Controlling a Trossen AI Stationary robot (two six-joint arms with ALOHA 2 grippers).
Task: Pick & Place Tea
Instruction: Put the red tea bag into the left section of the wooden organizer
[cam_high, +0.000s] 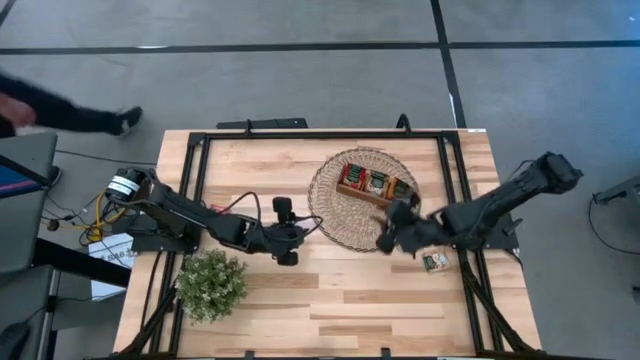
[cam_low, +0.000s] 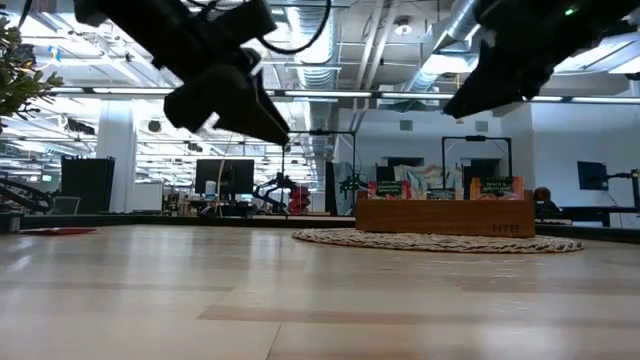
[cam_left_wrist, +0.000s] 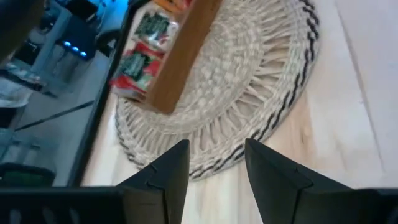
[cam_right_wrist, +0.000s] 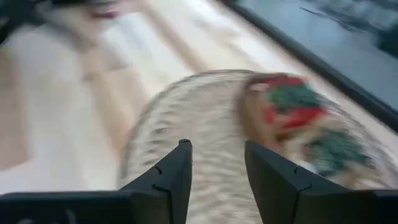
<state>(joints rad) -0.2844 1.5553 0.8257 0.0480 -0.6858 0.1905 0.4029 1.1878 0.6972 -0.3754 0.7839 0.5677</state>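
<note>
Open-plan office with monitors beyond; light wooden bench (cam_high: 330, 300) carrying woven round mat (cam_high: 330, 215), potted plant (cam_high: 212, 283). "HTB"-like letters on wooden tray (cam_low: 445, 215), not surely legible. Tea sachets (cam_high: 378, 183) standing in tray on mat; one sachet (cam_high: 435, 262) loose on bench beside right gripper (cam_high: 395, 228). Left gripper (cam_high: 285, 230) hovering near mat. Both jaws apart, empty.

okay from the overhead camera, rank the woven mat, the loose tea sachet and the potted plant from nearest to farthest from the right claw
From the right claw:
1. Woven mat: directly under the claw, which is over its edge.
2. Loose tea sachet: on bare wood beside the right arm.
3. Potted plant: far across, near the left arm.
</note>
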